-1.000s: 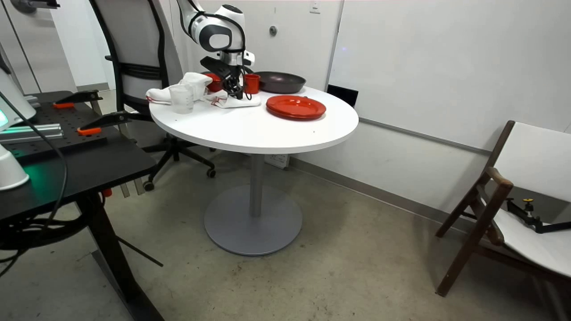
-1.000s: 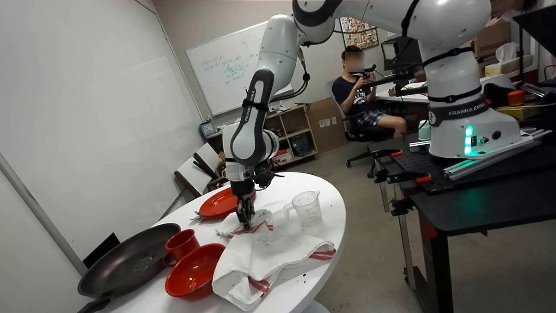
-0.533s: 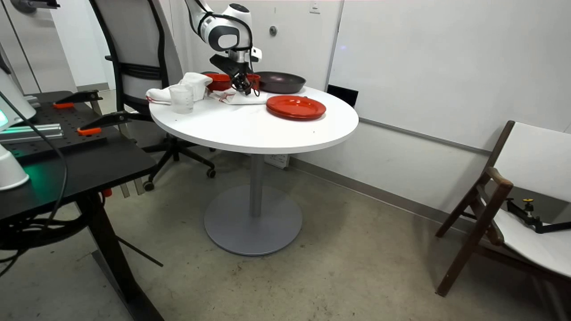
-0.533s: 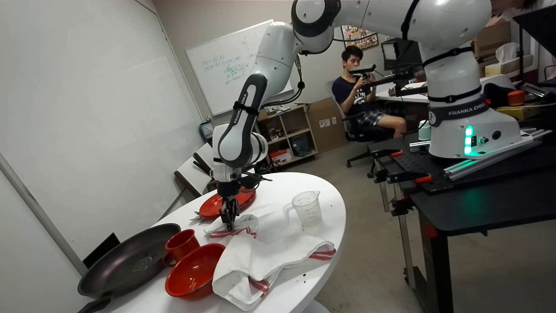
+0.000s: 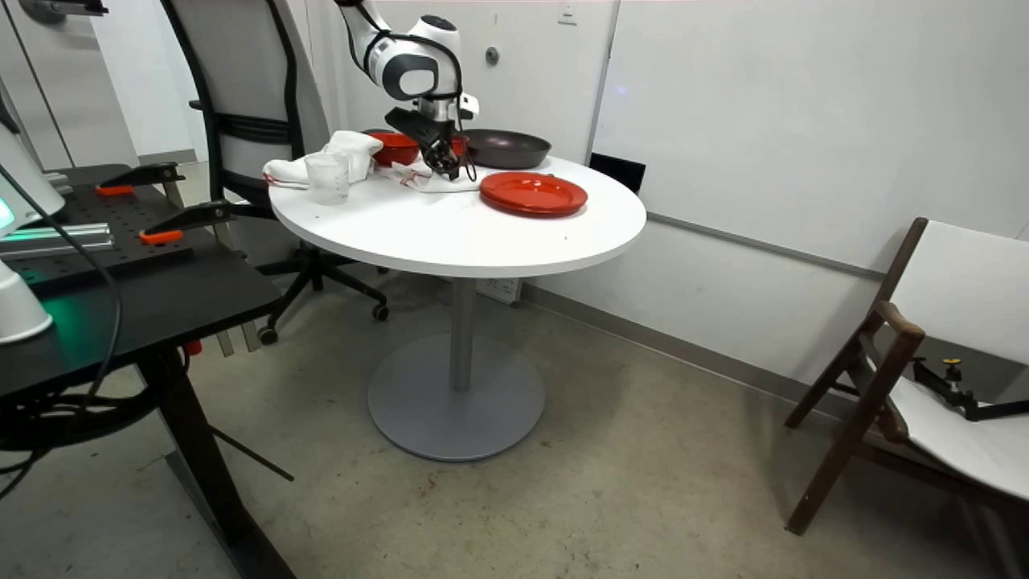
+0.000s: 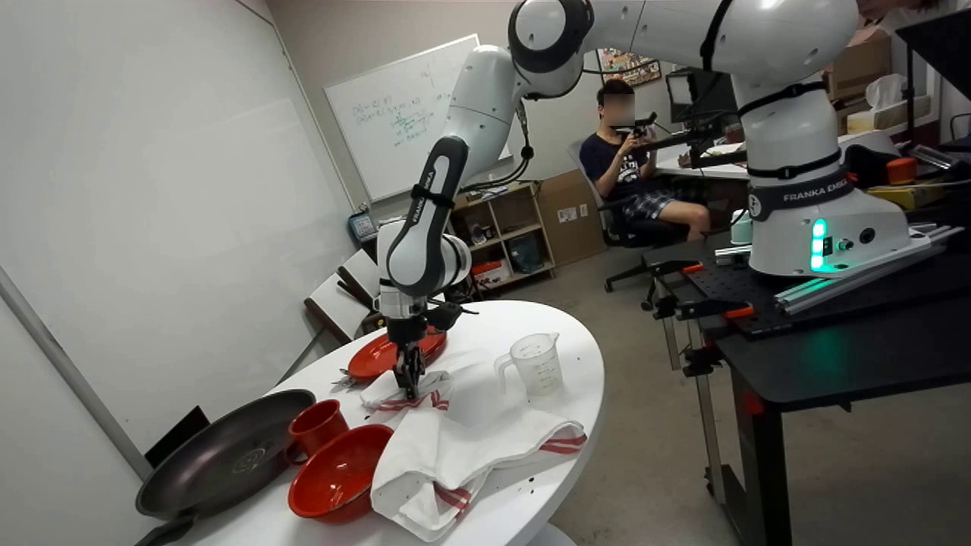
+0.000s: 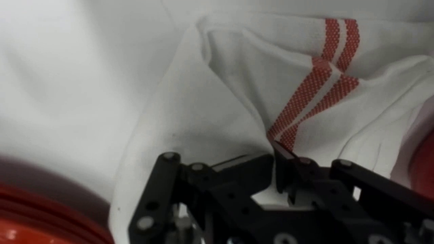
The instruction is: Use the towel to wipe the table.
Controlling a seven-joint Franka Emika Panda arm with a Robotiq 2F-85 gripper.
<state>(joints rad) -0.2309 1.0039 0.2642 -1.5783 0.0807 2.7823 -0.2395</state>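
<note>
Wiping judged underway: thin white red-striped cloth towel (image 7: 200, 112) pinched in closed black tool (image 7: 274, 157). Next, round white desk (image 5: 418, 233) should be swept toward 6 o'clock, exterior view.

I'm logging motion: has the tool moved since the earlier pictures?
Yes. In an exterior view, the tool has moved rightward in the picture, closer to the red plates.

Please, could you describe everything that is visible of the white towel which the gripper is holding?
The towel is thin-looking white fabric with paired red stripes, their weave visible, and it is creased and folded over itself. It lies on the round white table, beside the red plates. The closed gripper pinches a fold of it. Whether the towel also touches the larger white cloth heap is hard to tell.
</note>
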